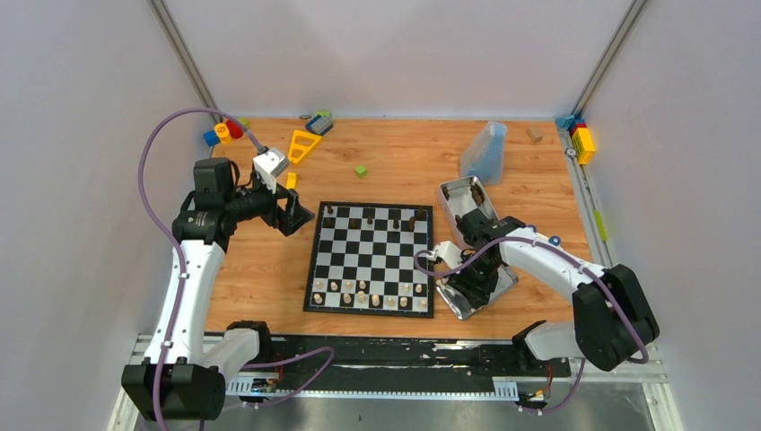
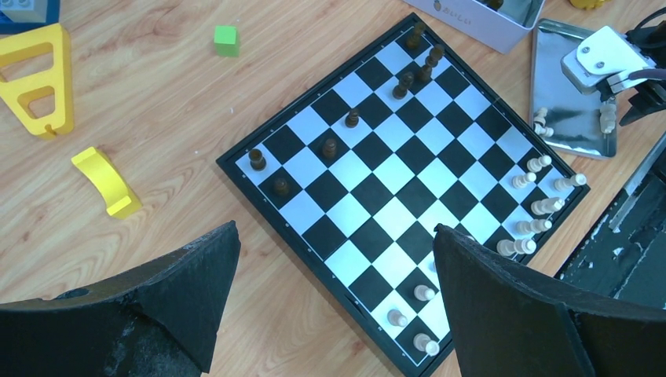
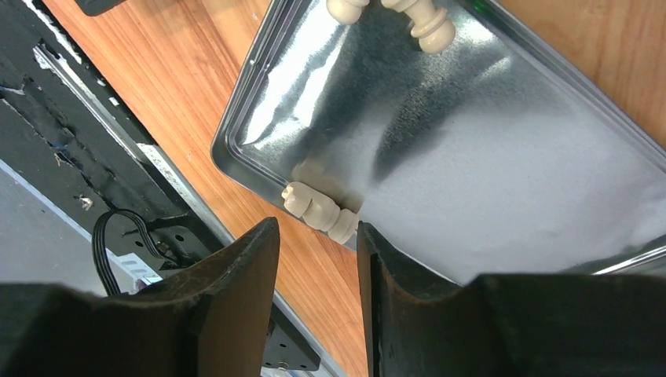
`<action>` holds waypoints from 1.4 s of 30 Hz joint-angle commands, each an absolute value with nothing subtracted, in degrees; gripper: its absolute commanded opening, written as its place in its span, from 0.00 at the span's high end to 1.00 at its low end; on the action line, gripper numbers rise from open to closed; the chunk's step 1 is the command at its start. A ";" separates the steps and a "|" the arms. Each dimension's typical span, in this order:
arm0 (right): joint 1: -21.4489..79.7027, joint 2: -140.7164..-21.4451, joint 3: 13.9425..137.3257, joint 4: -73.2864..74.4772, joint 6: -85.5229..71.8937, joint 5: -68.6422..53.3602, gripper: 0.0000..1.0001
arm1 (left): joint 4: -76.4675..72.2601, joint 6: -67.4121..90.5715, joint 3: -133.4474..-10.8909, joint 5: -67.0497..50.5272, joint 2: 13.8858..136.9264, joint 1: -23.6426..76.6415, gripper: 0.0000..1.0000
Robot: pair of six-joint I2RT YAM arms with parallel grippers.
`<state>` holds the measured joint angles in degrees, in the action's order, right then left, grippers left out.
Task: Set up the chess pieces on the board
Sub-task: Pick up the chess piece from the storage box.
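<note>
Steel tray point(image 3: 510, 196) at 3 o'clock of board point(image 1: 372, 259) is holding cream chess pieces point(image 3: 318, 210) lying flat. Rt wrist cam is showing one resting by the rim, just off right tool point(image 3: 316, 228); top cam's arm is covering it. That tool is sitting part-open, gripping nothing. Left tool point(image 2: 336, 229) is gaping wide above tabletop point(image 2: 157, 94). Dark pcs point(image 2: 257, 159) are standing along board's 12 o'clock edge.

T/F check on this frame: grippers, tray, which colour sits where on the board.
1. The left gripper is open and empty. True.
2. The right gripper hangs over the board. False: it is over the tray, to the right of the board.
3. Cream pieces lie in the tray. True.
4. The dark pieces stand on the board's near rows. False: they are on the far rows, and the cream ones stand near.
</note>
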<state>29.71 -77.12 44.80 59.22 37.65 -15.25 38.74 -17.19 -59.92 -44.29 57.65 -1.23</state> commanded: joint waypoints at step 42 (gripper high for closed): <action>30.13 -81.87 44.74 51.24 33.50 -7.24 0.67 | 39.03 -20.53 -60.73 -42.59 56.35 -1.60 0.00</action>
<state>30.35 -80.84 43.62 56.49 35.20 -11.27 38.87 -18.87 -59.92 -42.68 57.63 -1.23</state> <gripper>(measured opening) 0.334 0.998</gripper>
